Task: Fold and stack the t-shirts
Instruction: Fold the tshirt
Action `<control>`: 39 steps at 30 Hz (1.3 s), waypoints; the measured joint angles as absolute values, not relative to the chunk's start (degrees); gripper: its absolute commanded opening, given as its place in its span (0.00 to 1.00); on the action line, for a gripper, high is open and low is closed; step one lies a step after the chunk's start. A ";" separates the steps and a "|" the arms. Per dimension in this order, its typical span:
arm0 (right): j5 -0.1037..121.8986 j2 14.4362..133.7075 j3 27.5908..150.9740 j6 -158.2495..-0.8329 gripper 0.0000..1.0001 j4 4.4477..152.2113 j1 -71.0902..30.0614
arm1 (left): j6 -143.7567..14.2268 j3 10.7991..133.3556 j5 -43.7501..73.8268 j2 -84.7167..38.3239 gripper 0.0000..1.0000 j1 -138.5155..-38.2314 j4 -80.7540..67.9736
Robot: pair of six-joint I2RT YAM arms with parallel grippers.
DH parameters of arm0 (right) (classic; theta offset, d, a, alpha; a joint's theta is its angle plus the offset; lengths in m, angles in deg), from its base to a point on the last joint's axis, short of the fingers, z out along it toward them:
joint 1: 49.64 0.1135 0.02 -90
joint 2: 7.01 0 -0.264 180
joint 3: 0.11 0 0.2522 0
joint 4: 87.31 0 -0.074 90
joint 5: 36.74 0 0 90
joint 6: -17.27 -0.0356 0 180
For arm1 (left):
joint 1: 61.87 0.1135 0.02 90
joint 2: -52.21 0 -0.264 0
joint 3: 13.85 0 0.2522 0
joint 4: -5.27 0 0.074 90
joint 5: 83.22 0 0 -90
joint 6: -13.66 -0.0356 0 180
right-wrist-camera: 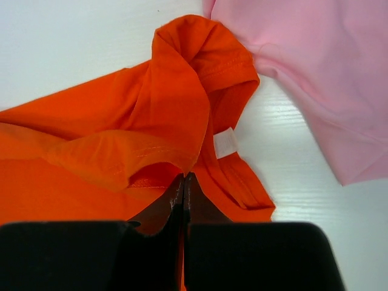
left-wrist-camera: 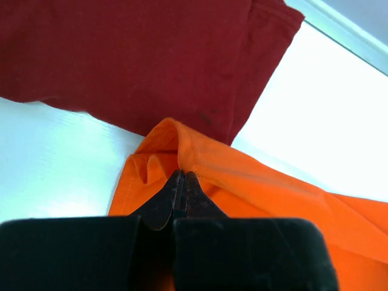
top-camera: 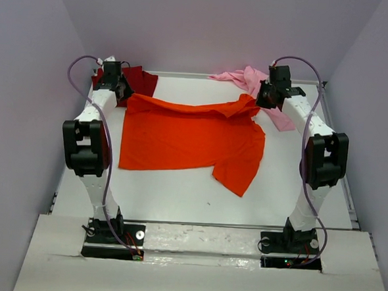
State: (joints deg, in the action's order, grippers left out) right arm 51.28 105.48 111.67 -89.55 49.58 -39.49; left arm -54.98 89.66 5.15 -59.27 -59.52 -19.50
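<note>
In the top view, the orange tee [top-camera: 188, 138] is seen spread mostly flat on the white bench [top-camera: 197, 198], stretched between the two sets of jaws. Its far left corner is pinched by the left jaws and its far right corner by the right jaws. The red tee [top-camera: 140, 81] lies just behind the left jaws, and the pink tee [top-camera: 241, 77] is bunched behind and beside the right jaws. In the left wrist view, the left jaws are seen pressed together on a raised fold of the orange tee [left-wrist-camera: 242, 182]. The red tee [left-wrist-camera: 133, 54] is spread just beyond the jaw tips, its edge met by that fold, and bare bench [left-wrist-camera: 48, 157] is seen to the left of the jaws. In the right wrist view, the right jaws are seen closed on a gathered edge of the orange tee [right-wrist-camera: 121, 133]. A white label [right-wrist-camera: 225, 142] shows just beyond them to the right. The pink tee [right-wrist-camera: 315, 73] lies beyond and to the right of the jaws, touching the orange bunch at its far end.
</note>
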 measured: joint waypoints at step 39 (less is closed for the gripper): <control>48.94 98.07 113.02 -89.35 0.00 44.80 -39.49 | -53.12 89.90 12.58 -44.34 0.00 -59.13 -22.60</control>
State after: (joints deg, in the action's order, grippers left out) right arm 48.94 98.07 113.02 -89.35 44.80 -39.49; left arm -53.12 89.90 12.58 -44.34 -59.13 -22.60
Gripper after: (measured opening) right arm 0.010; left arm 0.010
